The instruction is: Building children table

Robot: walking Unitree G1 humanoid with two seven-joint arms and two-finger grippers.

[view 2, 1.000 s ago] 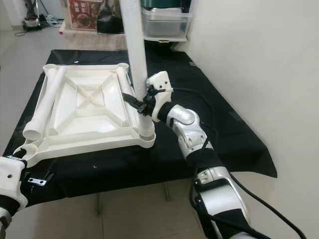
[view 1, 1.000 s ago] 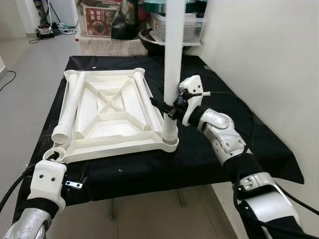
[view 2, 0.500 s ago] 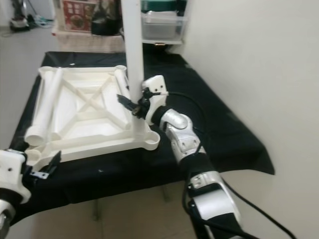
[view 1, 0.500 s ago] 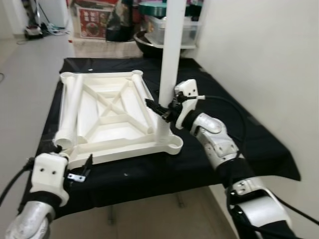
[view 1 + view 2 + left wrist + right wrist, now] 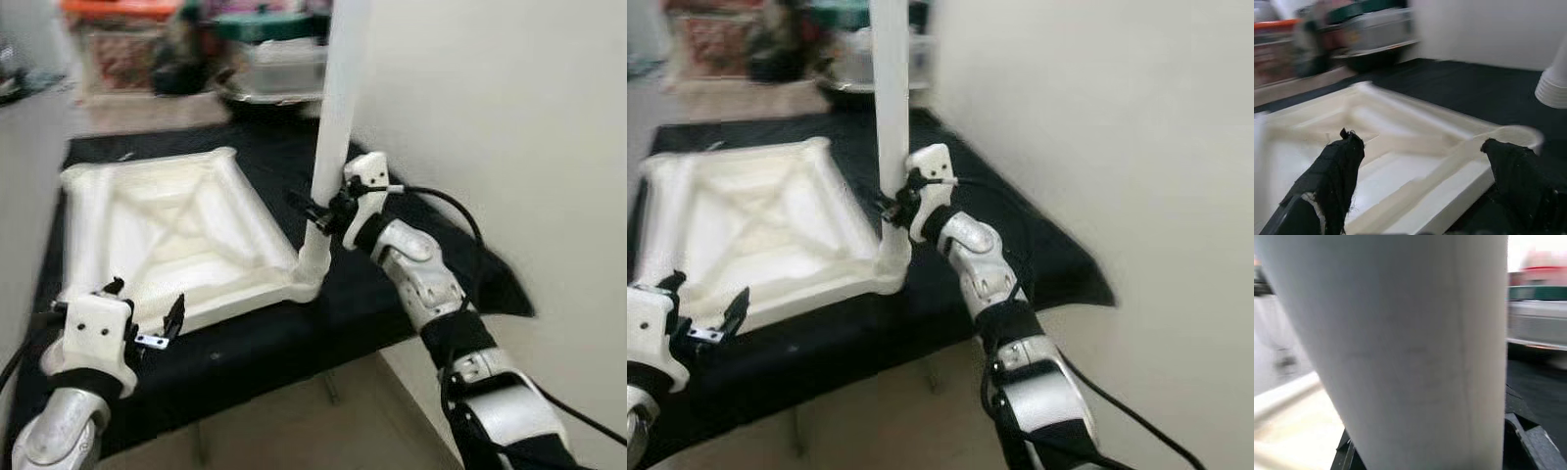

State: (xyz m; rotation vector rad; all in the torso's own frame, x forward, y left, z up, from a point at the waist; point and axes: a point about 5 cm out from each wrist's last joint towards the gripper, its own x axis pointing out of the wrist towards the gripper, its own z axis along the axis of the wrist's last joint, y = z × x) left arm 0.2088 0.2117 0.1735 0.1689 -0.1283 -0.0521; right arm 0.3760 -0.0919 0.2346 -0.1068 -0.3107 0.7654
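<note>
Left eye view shows the white tabletop [image 5: 176, 230] lying upside down on the black-covered table [image 5: 245, 343], ribs facing up. At the tabletop's corner nearest the wall, one white leg [image 5: 331, 137] is held upright in the air beside its socket. The right tool [image 5: 323, 213] is closed around this leg, a little above the corner, with one black finger on each side. The left tool [image 5: 145, 315] hangs just in front of the tabletop's near edge, close to its near left corner; its fingers are spread wide and hold nothing.

In my judgement the step in hand is seating this leg into the corner socket. The leg looks nearly vertical, but the next move probably calls for bringing it over the socket and lining it up, while the tabletop is kept from sliding on the cloth. The left tool is well placed to press on the near edge for that. After this, the other corners will need their legs.

Right wrist view brings the leg very close, between the two black fingers [image 5: 1528, 440], so the grip is confirmed there; the eye views give this less clearly. Left wrist view looks across the tabletop from its near edge and shows the leg's ridged lower end [image 5: 1553, 88] hanging free to the right of the corner. All the pictures are blurred, so small details stay uncertain.
</note>
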